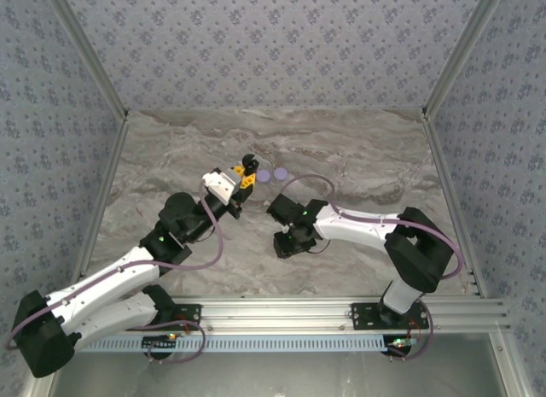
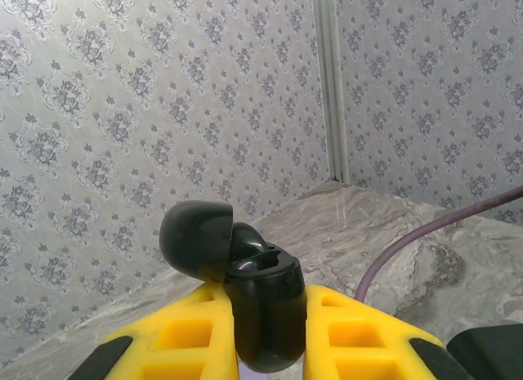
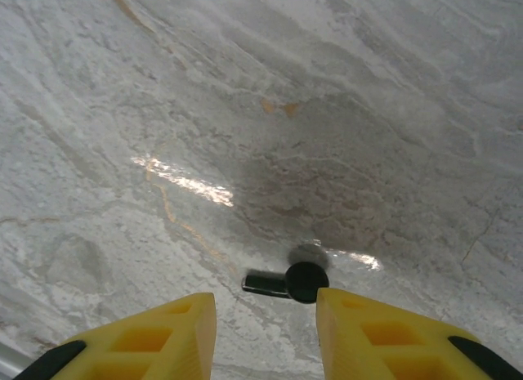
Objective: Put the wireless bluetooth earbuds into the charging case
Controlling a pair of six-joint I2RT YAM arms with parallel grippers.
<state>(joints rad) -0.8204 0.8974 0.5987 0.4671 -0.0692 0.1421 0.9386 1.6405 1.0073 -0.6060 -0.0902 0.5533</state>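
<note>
Up off the table point(image 3: 245, 110), your left gripper point(image 2: 266, 323) clamps the charging case point(image 2: 260, 278) lid-open so it's loadable; your right gripper point(image 3: 265, 331) hangs spread over a black earbud point(image 3: 304, 281).

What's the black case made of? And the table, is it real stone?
The case looks like glossy black plastic: it is smooth, with soft highlights. The table looks like grey marble, veined and shiny with glare, but it may be only a printed surface.

Grey marble-patterned table point(image 1: 358, 149) enclosed by floral-patterned walls point(image 1: 273, 38) with metal corner posts point(image 1: 85, 51).
</note>
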